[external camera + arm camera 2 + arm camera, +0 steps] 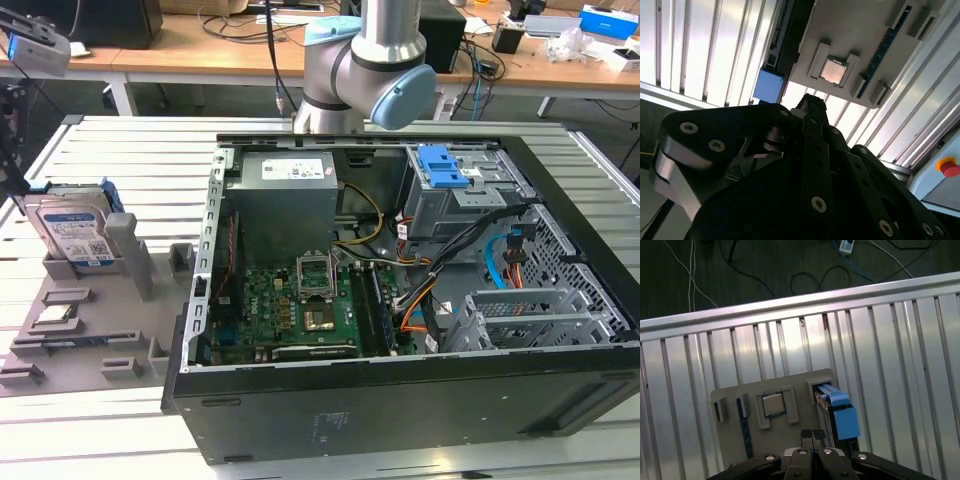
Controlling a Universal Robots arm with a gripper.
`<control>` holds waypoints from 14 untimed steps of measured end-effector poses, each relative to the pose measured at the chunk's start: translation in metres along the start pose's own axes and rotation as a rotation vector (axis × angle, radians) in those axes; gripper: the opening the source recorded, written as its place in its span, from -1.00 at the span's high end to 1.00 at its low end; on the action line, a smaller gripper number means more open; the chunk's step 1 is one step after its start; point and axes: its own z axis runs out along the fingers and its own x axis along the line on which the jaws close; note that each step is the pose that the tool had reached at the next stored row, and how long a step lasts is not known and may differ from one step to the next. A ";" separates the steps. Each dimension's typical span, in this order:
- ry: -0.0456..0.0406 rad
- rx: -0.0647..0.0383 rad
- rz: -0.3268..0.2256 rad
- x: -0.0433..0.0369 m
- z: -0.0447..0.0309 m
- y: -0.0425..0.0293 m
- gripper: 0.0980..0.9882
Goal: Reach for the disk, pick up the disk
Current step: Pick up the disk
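**Pincer poised over the holder, disk not yet touched**

Pincer fingertips sit pressed together in the first wrist view, clenched on nothing, with the dark linkage behind them close to the lens. Below them lies a grey holder on the slatted tabletop. It carries a small square chip in one recess.

The disk stands on edge in a slot at the holder's far end. In the exterior view its labelled face shows, leaning slightly, with a blue rail along its upper edge and a grey post just beside it. It is at the exterior view's left, well apart from the open case. From above, the first wrist view shows it edge-on, and the fingertips line up close beside that edge, clear of it.

The reach looks early. To do it well, the jaws should open wider than the disk's thickness before any descent. They should turn to face its two flat sides and centre over the top edge, matching the lean. Closing on the metal body rather than the plastic rail should hold better. The post leaves little room, so a straight vertical approach seems safest.
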 end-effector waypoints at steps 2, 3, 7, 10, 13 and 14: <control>0.0019 0.000 -0.050 0.0000 0.0000 0.0000 0.98; 0.0023 0.000 -0.061 0.0000 0.0000 0.0000 0.98; 0.0025 0.000 -0.064 0.0000 0.0000 0.0000 0.98; 0.0025 0.000 -0.065 0.0000 0.0000 0.0000 0.98; 0.0025 0.000 -0.066 0.0000 0.0000 0.0000 0.98; 0.0025 0.000 -0.066 0.0000 0.0000 0.0000 0.98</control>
